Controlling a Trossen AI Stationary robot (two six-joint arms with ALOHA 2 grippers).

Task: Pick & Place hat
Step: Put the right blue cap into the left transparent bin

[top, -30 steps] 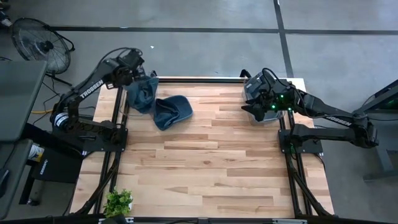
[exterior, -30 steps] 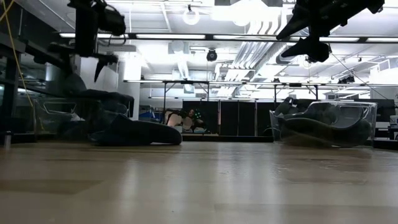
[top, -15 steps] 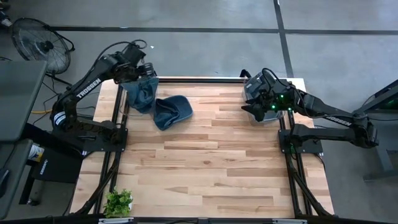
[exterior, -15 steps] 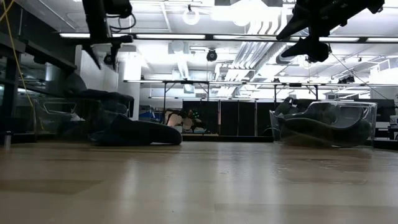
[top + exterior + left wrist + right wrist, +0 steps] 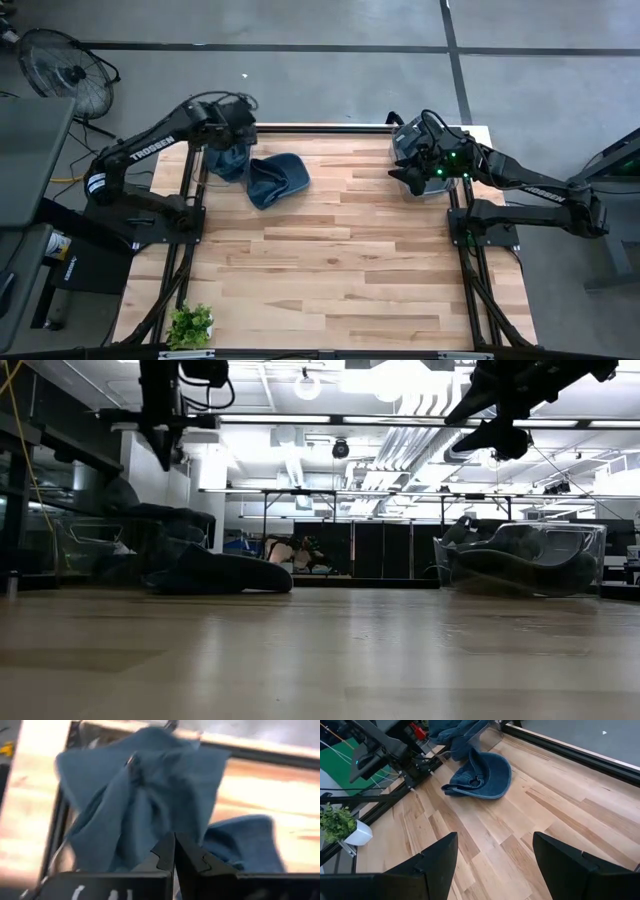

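Note:
A blue hat (image 5: 277, 178) lies flat on the wooden table near its far left corner, beside a clear container (image 5: 212, 158) heaped with more blue cloth hats (image 5: 140, 795). My left gripper (image 5: 243, 112) hangs high above that container, shut, with nothing between its fingers (image 5: 174, 851). In the low view it points down (image 5: 160, 452), well clear of the heap. My right gripper (image 5: 412, 178) waits open (image 5: 495, 865) over the far right of the table, above a second clear container (image 5: 520, 560). It looks across at the lying hat (image 5: 482, 775).
A small potted plant (image 5: 190, 325) stands at the table's near left corner. The second clear container (image 5: 408, 150) at the far right holds dark cloth. The broad middle and near part of the wooden top (image 5: 340, 260) is bare board.
My left gripper has shut on nothing, its fingers going from wide apart to closed. It has turned to point down and shifted a little toward the table's right above the left container. The hat on the table has stayed where it was.

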